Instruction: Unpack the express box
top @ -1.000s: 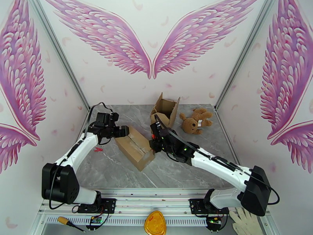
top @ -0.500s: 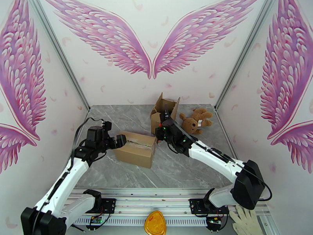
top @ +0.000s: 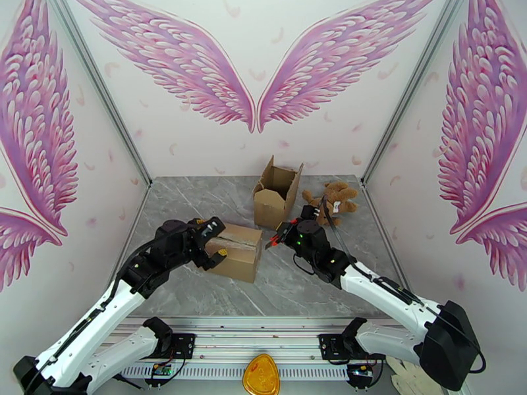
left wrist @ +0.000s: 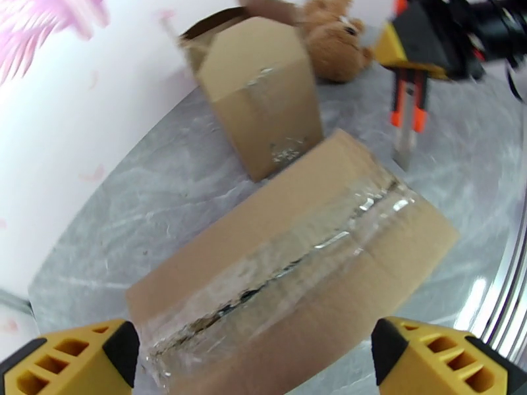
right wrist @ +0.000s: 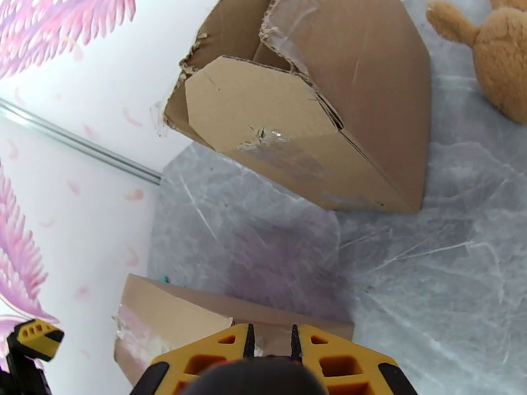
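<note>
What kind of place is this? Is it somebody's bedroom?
Probably not a bedroom: it looks like a robot demo booth. A left arm and a right arm are bolted at the edge of a grey table, and pink wings decorate the walls.

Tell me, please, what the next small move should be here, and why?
Probably close the left gripper on the end of the brown cardboard box with the clear-taped seam: its open jaws straddle that end, while the right gripper holds an orange-and-grey utility knife beside the other end, so steadying seems needed before cutting.
</note>
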